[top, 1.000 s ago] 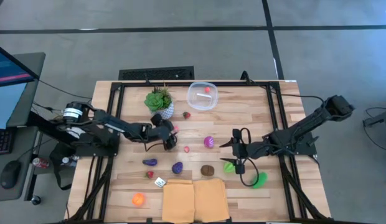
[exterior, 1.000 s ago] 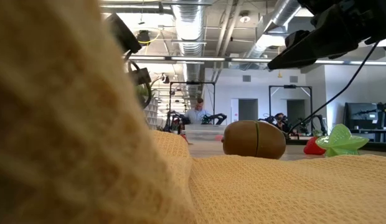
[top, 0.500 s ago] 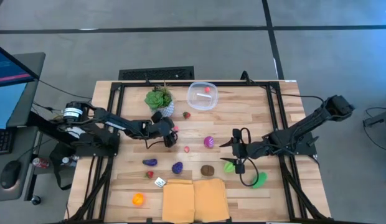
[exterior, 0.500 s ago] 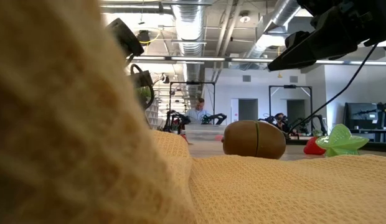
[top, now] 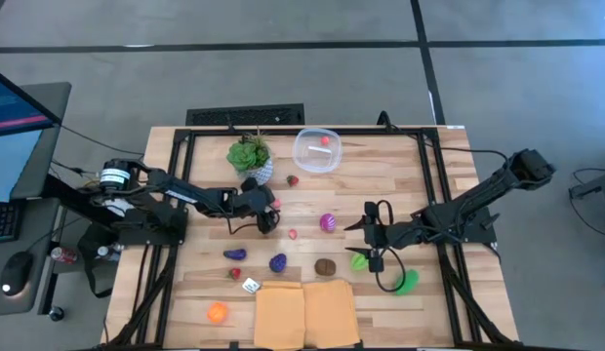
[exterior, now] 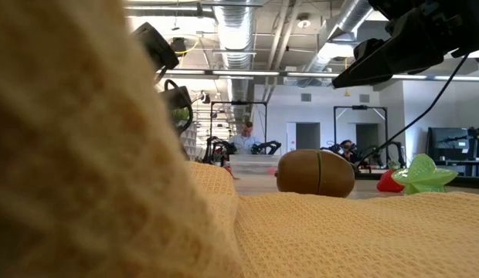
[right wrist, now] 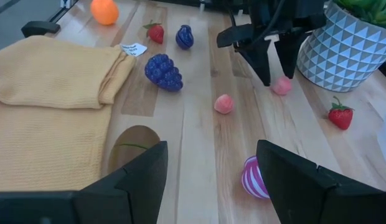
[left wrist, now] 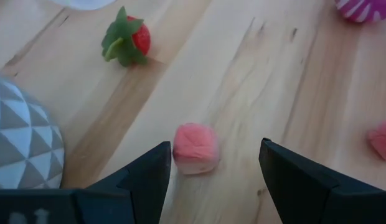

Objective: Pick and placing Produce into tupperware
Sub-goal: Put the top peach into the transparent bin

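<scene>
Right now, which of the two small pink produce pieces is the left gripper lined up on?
The pink piece beside the patterned plant pot: it sits between the left gripper's open fingers. The other pink piece lies apart, out on the bare wood toward the striped magenta one.

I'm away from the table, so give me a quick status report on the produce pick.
Left gripper open, straddling pink piece beside plant pot. Right gripper open, waiting. Tupperware holds one red piece. Path clear.

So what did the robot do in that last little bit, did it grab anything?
Not yet. The left claw slid a little toward the plant pot and came to sit open around a small pink fruit on the table, without lifting it. The right claw stayed parked open near the green fruit. The fruits, the yellow cloth and the clear tub did not move.
</scene>
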